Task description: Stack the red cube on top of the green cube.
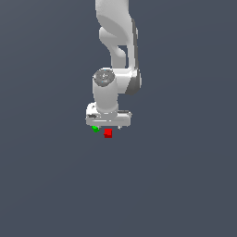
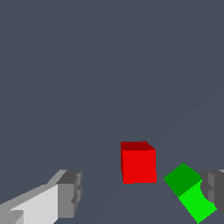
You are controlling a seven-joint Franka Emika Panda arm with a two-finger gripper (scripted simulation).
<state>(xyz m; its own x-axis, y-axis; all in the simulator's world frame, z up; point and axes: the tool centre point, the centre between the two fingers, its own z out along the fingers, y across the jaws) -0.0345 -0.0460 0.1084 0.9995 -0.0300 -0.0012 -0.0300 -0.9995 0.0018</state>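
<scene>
Fingers point(image 2: 70, 192) spread wide on the gripper point(image 2: 140, 194), nothing clenched between them, and the red cube point(image 2: 138, 165) sits in the gap, touching neither pad. Over by the other finger lies the green cube point(image 2: 190, 192), turned at an angle to the red one and overlapping that finger's edge in the wrist view; contact cannot be told. From the exterior view, the white arm point(image 1: 118, 46) hangs straight down over both cubes, the gripper point(image 1: 109, 126) just above them. Green cube point(image 1: 95, 129) is on the exterior view's left, red cube point(image 1: 108, 133) just beside it on the right, both on the plain dark floor point(image 1: 185, 185), apart.
</scene>
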